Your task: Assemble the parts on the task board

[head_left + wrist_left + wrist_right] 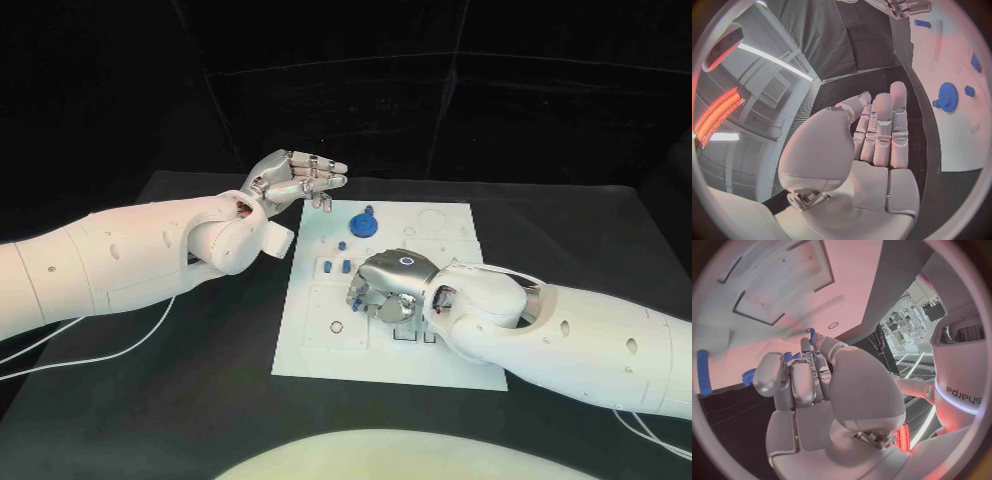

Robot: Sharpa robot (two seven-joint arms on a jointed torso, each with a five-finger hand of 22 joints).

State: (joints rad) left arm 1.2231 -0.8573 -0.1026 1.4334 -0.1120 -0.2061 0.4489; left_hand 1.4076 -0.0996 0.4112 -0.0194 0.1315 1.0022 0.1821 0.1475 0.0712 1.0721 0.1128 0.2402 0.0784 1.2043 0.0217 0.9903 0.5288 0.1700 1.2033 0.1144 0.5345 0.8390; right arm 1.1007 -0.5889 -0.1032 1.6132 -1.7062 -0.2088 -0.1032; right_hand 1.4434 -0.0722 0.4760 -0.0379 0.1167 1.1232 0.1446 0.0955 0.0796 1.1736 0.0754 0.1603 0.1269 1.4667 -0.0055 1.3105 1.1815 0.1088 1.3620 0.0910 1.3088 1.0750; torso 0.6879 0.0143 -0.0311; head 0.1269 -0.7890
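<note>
The white task board lies in the middle of the table. A blue gear sits near its far edge, with small blue parts in front of it. My right hand hovers above the board's middle with its fingers drawn together; a small blue part sticks out between its fingertips, and it seems to pinch it. A blue peg lies on the board close by. My left hand hovers above the board's far left corner, fingers straight, holding nothing.
The black table surrounds the board, with bare room to its left and front. Recessed slots lie in the board just in front of my right hand. A white cable runs under my left arm.
</note>
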